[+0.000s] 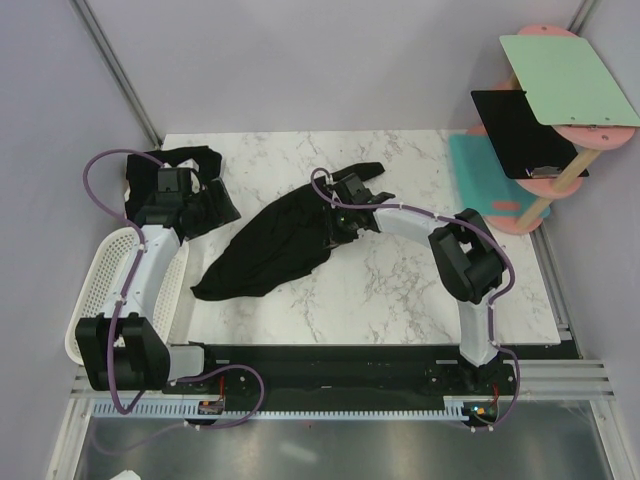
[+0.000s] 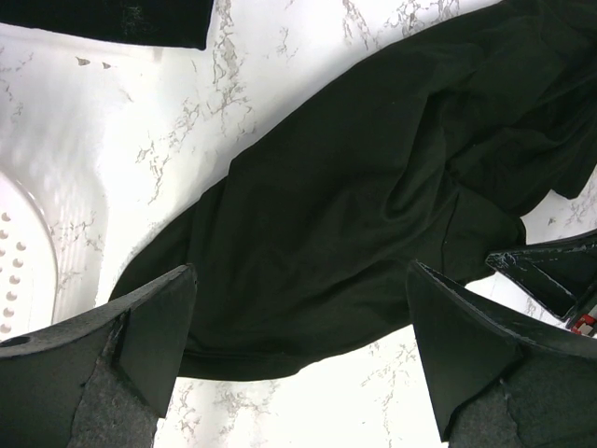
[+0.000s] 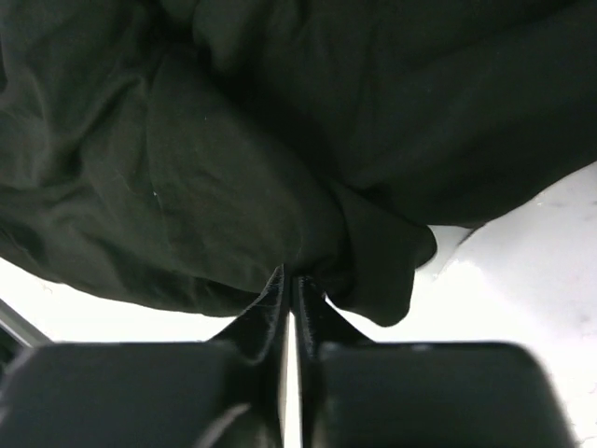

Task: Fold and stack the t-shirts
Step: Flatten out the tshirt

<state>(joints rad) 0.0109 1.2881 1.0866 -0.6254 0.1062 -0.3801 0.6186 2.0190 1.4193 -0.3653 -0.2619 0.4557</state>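
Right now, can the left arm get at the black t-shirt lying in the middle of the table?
Probably yes: the open left gripper faces the t-shirt, nothing between them; the right gripper pinches its other end.

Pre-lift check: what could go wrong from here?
Right claw pinches only a small bunched fold of the crumpled t-shirt at its tips, so it may slip on lifting. The bunch likely holds several layers and may not spread flat. The open left claw sits by the second t-shirt and could snag it.
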